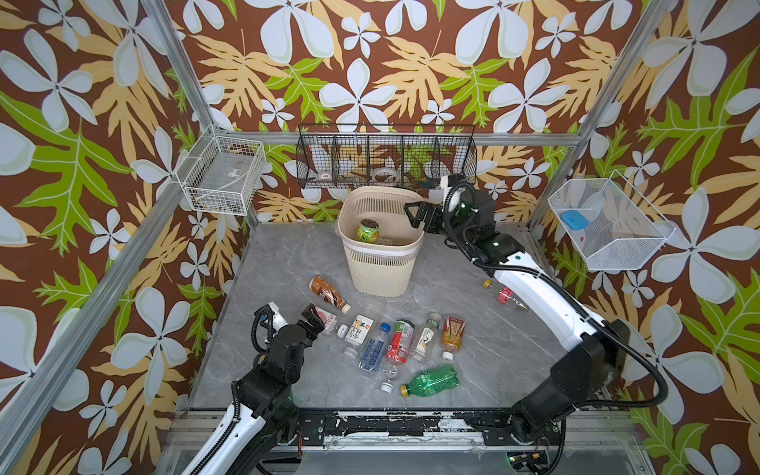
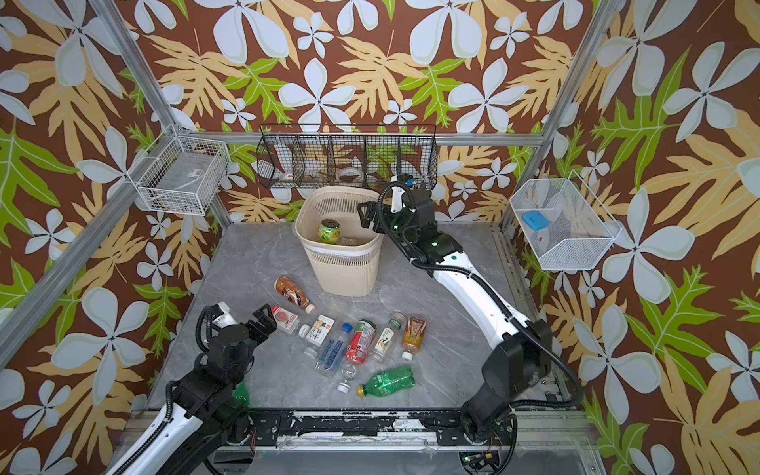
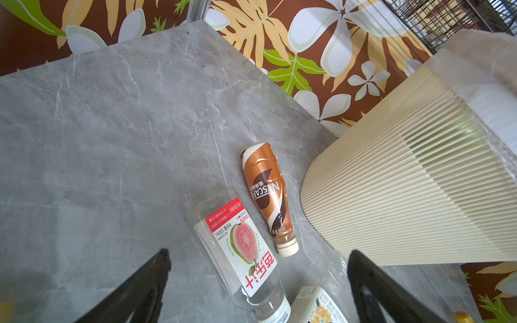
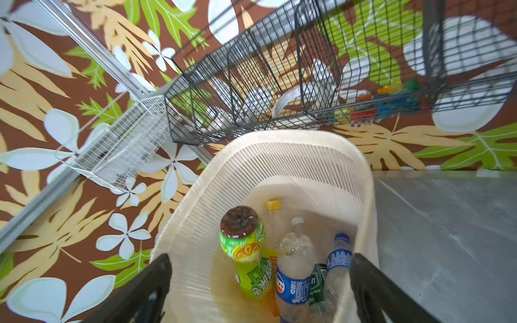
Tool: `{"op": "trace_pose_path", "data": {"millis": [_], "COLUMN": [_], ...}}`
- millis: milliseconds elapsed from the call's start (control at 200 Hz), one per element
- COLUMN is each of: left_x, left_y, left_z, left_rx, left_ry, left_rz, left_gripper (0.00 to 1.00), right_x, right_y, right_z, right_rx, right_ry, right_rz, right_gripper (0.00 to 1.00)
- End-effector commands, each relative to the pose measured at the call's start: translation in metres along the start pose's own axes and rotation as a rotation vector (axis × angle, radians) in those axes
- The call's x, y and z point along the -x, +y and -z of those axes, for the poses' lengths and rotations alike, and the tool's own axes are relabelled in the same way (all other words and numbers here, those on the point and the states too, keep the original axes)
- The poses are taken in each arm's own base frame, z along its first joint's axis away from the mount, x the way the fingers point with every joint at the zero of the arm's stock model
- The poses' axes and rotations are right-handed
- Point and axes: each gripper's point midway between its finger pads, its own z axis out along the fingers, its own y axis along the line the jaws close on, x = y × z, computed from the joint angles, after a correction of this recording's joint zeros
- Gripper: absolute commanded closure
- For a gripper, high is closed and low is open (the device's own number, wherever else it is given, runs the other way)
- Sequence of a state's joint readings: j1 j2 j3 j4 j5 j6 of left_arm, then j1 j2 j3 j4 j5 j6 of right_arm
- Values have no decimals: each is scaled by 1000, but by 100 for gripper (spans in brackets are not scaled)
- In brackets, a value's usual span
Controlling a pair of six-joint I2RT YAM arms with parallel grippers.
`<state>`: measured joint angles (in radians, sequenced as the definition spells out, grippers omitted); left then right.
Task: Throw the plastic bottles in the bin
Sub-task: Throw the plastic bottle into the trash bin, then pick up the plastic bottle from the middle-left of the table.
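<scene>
**Bimanual cell, seen from above.** The bin [image 1: 380, 263] is stood at the back of the grey worktop [image 1: 283, 263], below a black wire basket [image 1: 386, 158]. The right jaws are positioned over the bin's rim, spread wide with nothing between them, as is confirmed in the right wrist view. Inside the bin a green tea bottle [image 4: 246, 251] is seen bottom-up, beside a blue-labelled bottle [image 4: 293, 268], a small water bottle [image 4: 340, 254] and a yellow-capped bottle [image 4: 273, 205]. The left jaws are likewise spread wide and empty, poised low over a guava bottle [image 3: 240, 246], which is laid flat and is not touched. A coffee bottle [image 3: 265, 193] is laid just beside it, near the bin's base. A loose row is formed across the middle of the worktop by a white bottle [image 1: 358, 331], a blue-capped bottle [image 1: 375, 347], a red bottle [image 1: 399, 341], a pale bottle [image 1: 427, 337] and an orange bottle [image 1: 452, 335]. A crushed green bottle [image 1: 432, 380] is laid nearer the front edge. A red-labelled bottle [image 1: 503, 294] is partly hidden behind the right arm [image 1: 530, 296].
</scene>
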<state>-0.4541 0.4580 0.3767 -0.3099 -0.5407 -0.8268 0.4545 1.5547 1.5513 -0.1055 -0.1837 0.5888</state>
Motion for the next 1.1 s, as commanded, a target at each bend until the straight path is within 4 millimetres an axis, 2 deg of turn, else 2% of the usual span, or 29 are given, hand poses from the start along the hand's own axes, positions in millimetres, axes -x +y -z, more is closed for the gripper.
{"op": "trace_pose_path", "data": {"millis": [0,90,190,350,490,706,876,1096], "left_x": [3,1,0,-2,-5,-11,-9,-18], "left_y": [-5,-7,-10,-14,-22,-27,-39,-43], "left_z": [-1,-4,-6,-11,-21,-51,-80,-115], "left_rx": [-9,-11,-13,-1,-10,9,27,94], "left_ry": [-5,4,15,37,90,228,318,417], "left_rz": [-8,-12,-16,-37,-59,-92,-152,-242], "left_gripper": [0,0,0,0,0,3,5,9], "right_x": [16,7,-25,-76,-93,-93,-99,-104], "right_y": [-6,-23,-55,-98,-107,-102,-102,-104], "right_z": [35,72,105,136,140,134,131,133], "right_rx": [-49,-130,-240,-379,-406,-379,-362,-364], "right_ry": [-99,-142,-145,-83,-19,-12,6,15], "right_rz": [52,83,85,94,116,114,112,110], "right_gripper": [0,0,0,0,0,0,0,0]}}
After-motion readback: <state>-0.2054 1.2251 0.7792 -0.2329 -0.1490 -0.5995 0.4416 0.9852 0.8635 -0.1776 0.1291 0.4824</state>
